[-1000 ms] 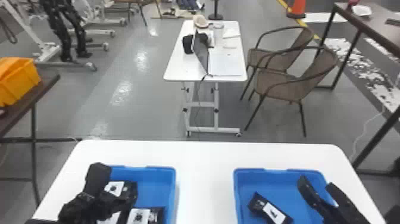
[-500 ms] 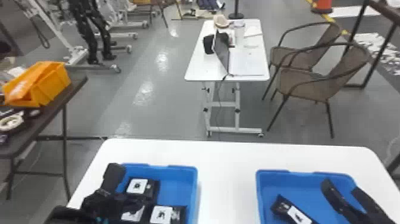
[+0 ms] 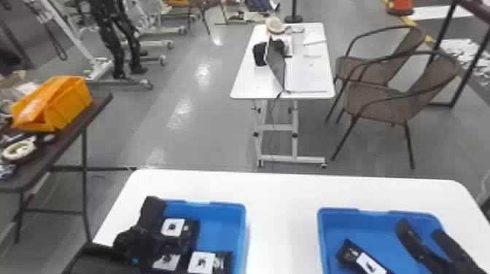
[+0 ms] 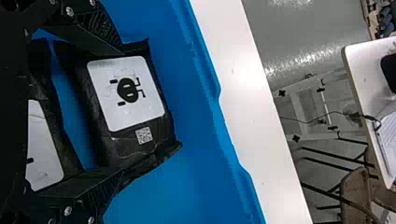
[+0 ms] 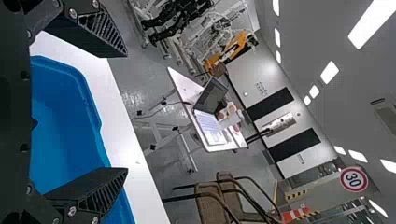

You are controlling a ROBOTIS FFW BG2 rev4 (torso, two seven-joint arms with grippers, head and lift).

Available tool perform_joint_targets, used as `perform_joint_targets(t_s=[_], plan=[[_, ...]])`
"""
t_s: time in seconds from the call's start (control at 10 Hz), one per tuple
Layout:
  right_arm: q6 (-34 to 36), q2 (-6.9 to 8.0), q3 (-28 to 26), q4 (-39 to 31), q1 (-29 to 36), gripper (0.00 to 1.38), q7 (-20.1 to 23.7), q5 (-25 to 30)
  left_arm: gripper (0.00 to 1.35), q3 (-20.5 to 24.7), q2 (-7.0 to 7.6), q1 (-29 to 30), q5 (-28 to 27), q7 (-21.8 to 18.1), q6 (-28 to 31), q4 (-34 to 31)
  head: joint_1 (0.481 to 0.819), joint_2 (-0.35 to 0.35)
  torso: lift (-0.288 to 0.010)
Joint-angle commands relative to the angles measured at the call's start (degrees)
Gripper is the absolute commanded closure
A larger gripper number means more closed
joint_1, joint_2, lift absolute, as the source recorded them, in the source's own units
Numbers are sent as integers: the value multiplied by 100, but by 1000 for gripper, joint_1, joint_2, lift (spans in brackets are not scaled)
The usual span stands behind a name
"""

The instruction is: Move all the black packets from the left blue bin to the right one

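A white desk (image 3: 280,196) carries two blue bins, the left bin (image 3: 226,207) and the right bin (image 3: 375,215), set apart. Beyond is a grey floor (image 3: 146,124) with a smaller white table (image 3: 244,87) bearing a laptop (image 3: 277,71), two brown woven chairs (image 3: 382,71) and an orange cone (image 3: 400,8). A dark table (image 3: 54,153) at the left holds an orange bin (image 3: 69,105).

Four black packets show: three in the left bin, one in the right. The three are the far packet (image 3: 173,227), the near-left packet (image 3: 166,261) and the near-right packet (image 3: 202,263); the fourth is the lone packet (image 3: 364,261), lying slanted. All are dark with white labels; the far one is creased, its label bearing a black symbol, a small square code beside it.

The left hand (image 3: 149,227) is down in the left bin, fingers spread on either side of the far packet. The right hand (image 3: 420,227) is over the right bin, fingers parted and empty.
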Motion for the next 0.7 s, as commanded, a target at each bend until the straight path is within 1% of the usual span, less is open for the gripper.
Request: perform_joint_targets(t_s=[0.0,0.1,0.2,0.3,0.4,0.5,0.6], plan=[[10,23,0,33,-22,148,6,-60,159,-78,12,-93,11,-2,61,70,695,141,0],[10,23,0,50,-31,150,15,-69,260,-52,-14,-93,2,-2,210,70,695,134,0],[10,23,0,50,-48,150,23,-69,472,-43,-14,-93,-7,-2,307,79,695,133,0],[10,23,0,77,-57,150,50,-95,570,-43,-14,-120,-68,-2,395,114,695,135,0],[10,23,0,103,-75,150,67,-139,610,-52,-5,-146,-59,-2,474,158,695,139,0],[10,23,0,112,-83,150,85,-148,759,-78,21,-190,-112,-28,509,202,695,143,0],[10,23,0,130,-92,150,94,-156,786,-96,30,-251,-182,-108,597,281,695,146,0]])
